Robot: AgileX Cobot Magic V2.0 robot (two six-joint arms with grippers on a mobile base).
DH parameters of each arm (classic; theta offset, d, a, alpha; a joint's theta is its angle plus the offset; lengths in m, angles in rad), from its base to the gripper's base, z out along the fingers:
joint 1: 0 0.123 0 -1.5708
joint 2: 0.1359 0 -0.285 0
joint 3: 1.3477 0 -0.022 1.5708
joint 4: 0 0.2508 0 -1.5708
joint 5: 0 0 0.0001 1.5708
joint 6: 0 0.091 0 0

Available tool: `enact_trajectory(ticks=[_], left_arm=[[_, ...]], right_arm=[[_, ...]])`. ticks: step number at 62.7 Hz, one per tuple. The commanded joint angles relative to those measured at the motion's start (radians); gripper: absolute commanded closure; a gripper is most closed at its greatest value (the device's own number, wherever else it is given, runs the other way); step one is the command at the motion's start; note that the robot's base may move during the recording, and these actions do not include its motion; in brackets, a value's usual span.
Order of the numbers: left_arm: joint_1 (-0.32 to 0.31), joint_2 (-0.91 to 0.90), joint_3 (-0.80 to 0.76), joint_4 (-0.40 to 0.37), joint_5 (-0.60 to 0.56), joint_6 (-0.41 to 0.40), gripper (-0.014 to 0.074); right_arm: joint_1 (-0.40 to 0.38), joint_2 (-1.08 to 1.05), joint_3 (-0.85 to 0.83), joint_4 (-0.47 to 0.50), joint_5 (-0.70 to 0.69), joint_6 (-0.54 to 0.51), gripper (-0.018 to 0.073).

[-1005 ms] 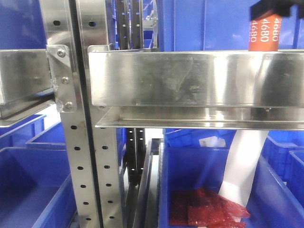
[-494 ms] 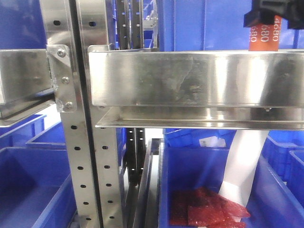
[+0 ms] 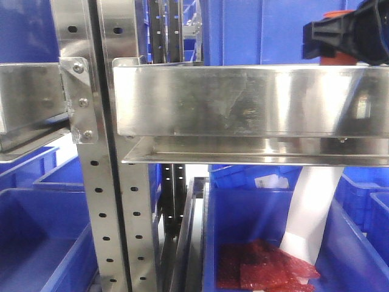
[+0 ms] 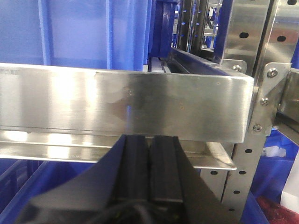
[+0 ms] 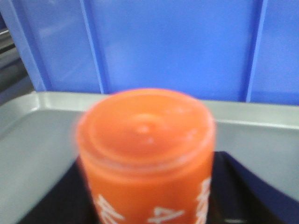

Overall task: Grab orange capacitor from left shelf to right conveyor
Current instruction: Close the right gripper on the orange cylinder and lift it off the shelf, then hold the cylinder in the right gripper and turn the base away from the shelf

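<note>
Lowered since a second ago, the right gripper straddles the small orange cylindrical capacitor, upper right on the shiny steel shelf; clamped or not, I cannot tell. Left gripper pinched together, empty. Grasping step: next, confirm grip and lift clear.

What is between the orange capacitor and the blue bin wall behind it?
Only a bare strip of grey steel shelf with its raised lip separates the orange capacitor from the blue bin wall, as the right wrist view shows.
</note>
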Motion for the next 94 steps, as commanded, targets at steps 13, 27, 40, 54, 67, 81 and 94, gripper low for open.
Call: enact_trajectory(ticks=[13, 27, 40, 54, 67, 81, 94], left_arm=[[0.002, -0.011, -0.004, -0.003, -0.088, -0.002, 0.0723], [0.002, -0.011, -0.004, -0.003, -0.088, -0.002, 0.0723], [0.002, -0.011, -0.004, -0.003, -0.088, -0.002, 0.0723], [0.002, -0.011, -0.004, -0.003, -0.088, -0.002, 0.0723], [0.002, -0.011, -0.004, -0.003, -0.088, -0.002, 0.0723], [0.002, -0.011, -0.004, -0.003, -0.088, -0.002, 0.0723], [0.002, -0.011, -0.004, -0.003, -0.088, -0.002, 0.0723]], right_arm=[[0.0, -0.093, -0.04, -0.046, -0.05, 0.001, 0.0439], [0.0, -0.304, -0.039, -0.063, 0.148, 0.0, 0.0438], [0.0, -0.55, -0.013, -0.075, 0.407, -0.002, 0.0438], [0.0, -0.822, 0.057, -0.075, 0.639, -0.057, 0.0438], [0.0, -1.081, 0.154, -0.075, 0.803, -0.092, 0.0438], [0.0, -1.306, 0.211, -0.075, 0.9, -0.096, 0.0438], [0.0, -1.424, 0.211, -0.075, 0.929, -0.096, 0.0438]])
